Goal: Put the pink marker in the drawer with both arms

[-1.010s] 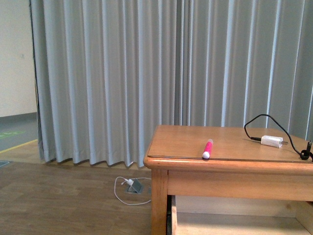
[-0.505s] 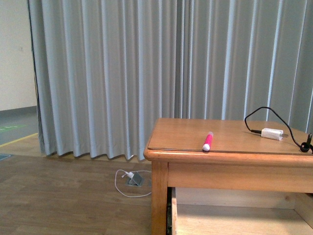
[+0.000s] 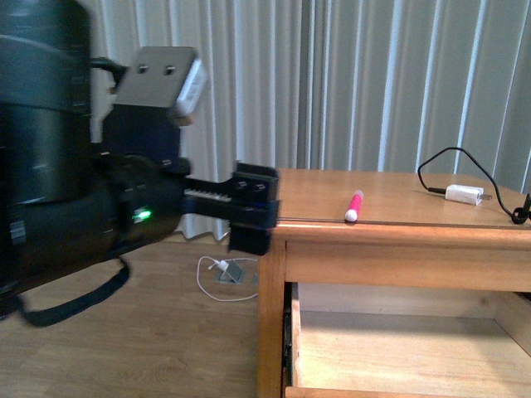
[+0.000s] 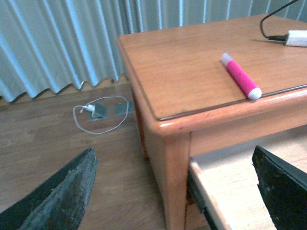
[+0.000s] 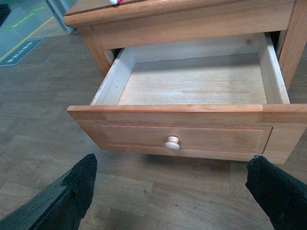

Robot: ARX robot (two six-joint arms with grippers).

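While the left arm (image 3: pixel 75 207) is filling the left side of the front view, blurred and black, with a small green light (image 3: pixel 143 215) glowing on it, the left pincer (image 4: pixel 172 155) is hanging just off the left front corner of the nightstand (image 3: pixel 271 315). Its fingers (image 4: pixel 67 191) are standing spread wide and gripping nothing. In the left wrist view the corner of the worktop (image 4: pixel 182 62) is showing between them.

The pink marker (image 3: pixel 354 205) is lying flat on the worktop, close to the front edge. Its white end is pointing toward that edge and its pink body is angling back toward the curtain (image 3: pixel 332 83). It is resting apart from both pincers.

A white charger plug (image 3: pixel 463 193) is sitting further right and back on the worktop, well apart from the marker. A black cable (image 3: pixel 436 157) is looping up from it.

The drawer (image 5: pixel 192 81) is standing pulled out beneath the worktop, showing its pale wood inside. Its round knob (image 5: pixel 172 143) is facing the right wrist camera.

The right pincer (image 5: pixel 171 162) is hovering in front of the drawer front, over the wooden floor (image 5: pixel 57 120). Its fingers (image 5: pixel 72 191) are spread wide with nothing between them, and they are apart from the knob.

On the floor beside the nightstand, a white cord (image 3: pixel 207 269) is curling around a small floor socket (image 3: pixel 230 272), near the foot of the curtain.
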